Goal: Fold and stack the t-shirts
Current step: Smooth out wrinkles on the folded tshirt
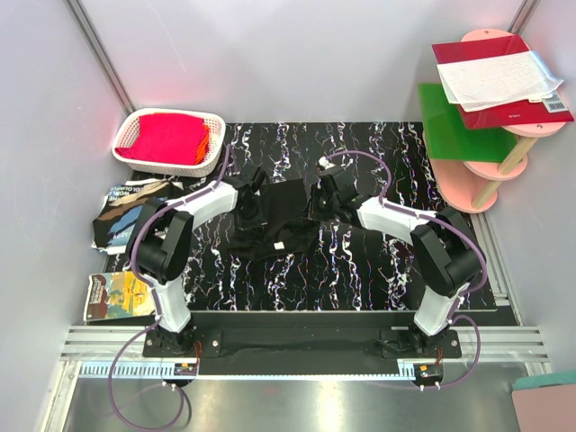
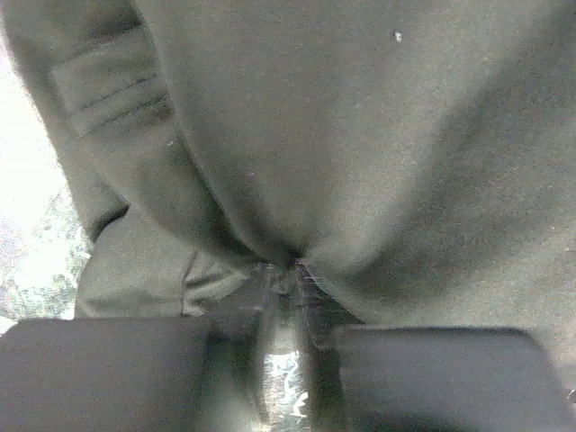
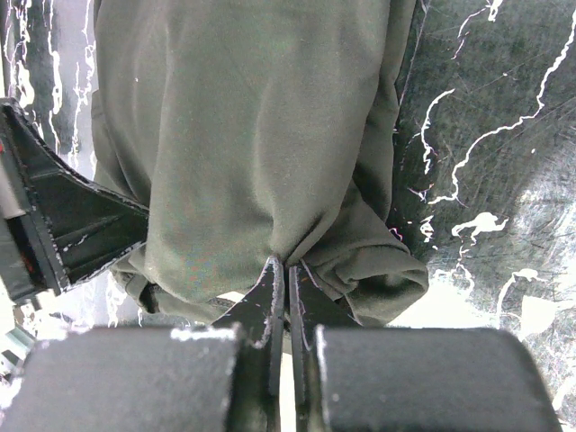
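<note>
Tool on right arm, right tool [image 3: 288, 270]: closed tight on a gathered fold of the t-shirt [image 1: 279, 216]. Left tool [image 2: 292, 270] blurred, seemingly pinching the cloth at the opposite side. Black marbled bench [image 1: 360, 261] underneath. T-shirt crumpled at bench centre, between both tools. White basket [image 1: 211, 153] with red cloth [image 1: 171, 137] at far left corner. Printed t-shirt [image 1: 121, 211] near it, at bench left edge.

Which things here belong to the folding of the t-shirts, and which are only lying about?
For the job: black t-shirt, pinched by left gripper and right gripper; folded t-shirt at the left.
Lying about: white basket with red cloth; magazine; pink shelf with green board and red book.
</note>
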